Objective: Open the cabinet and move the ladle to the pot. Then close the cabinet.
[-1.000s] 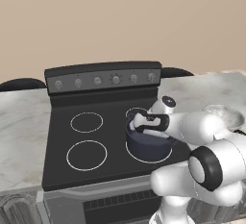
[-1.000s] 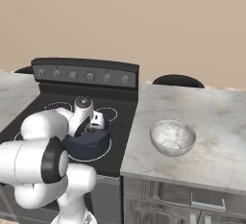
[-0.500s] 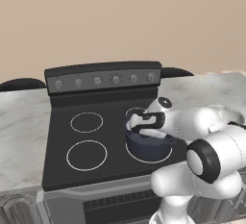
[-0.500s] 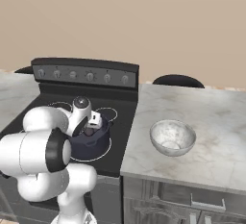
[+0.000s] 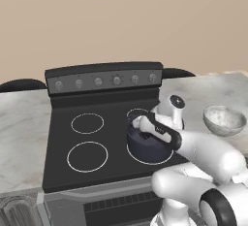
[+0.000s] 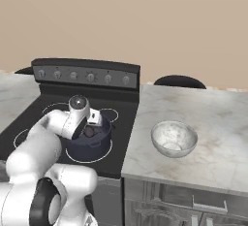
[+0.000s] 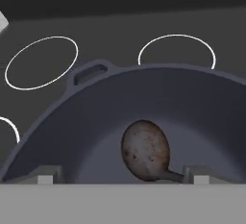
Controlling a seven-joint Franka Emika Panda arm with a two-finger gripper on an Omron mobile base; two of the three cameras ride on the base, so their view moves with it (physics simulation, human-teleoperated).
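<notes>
1. The pot point(image 5: 147, 145) stands on the front right burner of the black stove point(image 5: 72, 181); seen from the right base camera, the pot point(image 6: 89, 142) sits just left of the marble counter point(image 6: 213, 142).
2. The ladle point(image 7: 145, 151) lies inside the pot point(image 7: 96, 117), its brownish speckled bowl resting on the pot's floor and its thin dark handle running off toward the lower right of the hand view.
3. The gripper point(image 7: 120, 177) hangs over the pot's mouth with its jaws spread wide; the two finger tips point(image 7: 45, 177) stand far apart, one on each side of the ladle, and neither touches it.
4. In the left base view the gripper point(image 5: 137, 124) hovers at the pot's rim.
5. A silver bowl point(image 6: 174, 138) rests on the counter, well apart from the pot.
</notes>
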